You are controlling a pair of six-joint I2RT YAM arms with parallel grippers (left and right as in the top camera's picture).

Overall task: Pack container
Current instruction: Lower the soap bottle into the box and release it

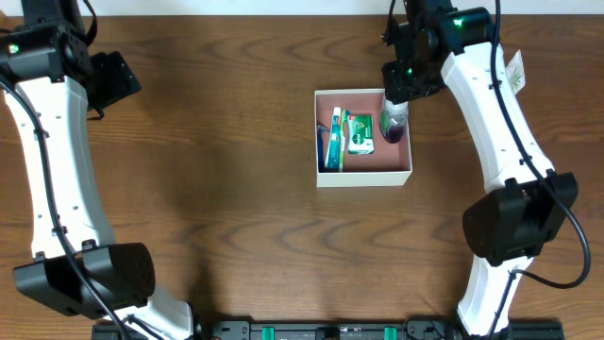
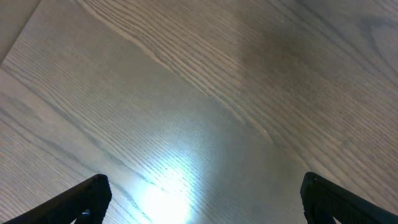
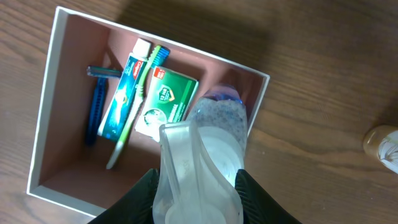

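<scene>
The container (image 1: pixel 363 177) is a shallow white-walled box with a pink-brown inside, at the table's middle right; it also shows in the right wrist view (image 3: pixel 46 112). In it lie a blue razor (image 3: pixel 94 112), a toothpaste tube (image 3: pixel 123 93), a green toothbrush (image 3: pixel 134 112) and a green-and-white box (image 3: pixel 166 102). My right gripper (image 3: pixel 196 193) is shut on a clear bottle with purple liquid (image 3: pixel 217 134), holding it over the container's far right corner (image 1: pixel 394 123). My left gripper (image 2: pixel 202 199) is open and empty over bare table at the far left (image 1: pixel 113 80).
A small tan-capped thing (image 3: pixel 382 146) lies on the table outside the container, to its right in the right wrist view. The wooden table (image 1: pixel 217 189) spreads round the container.
</scene>
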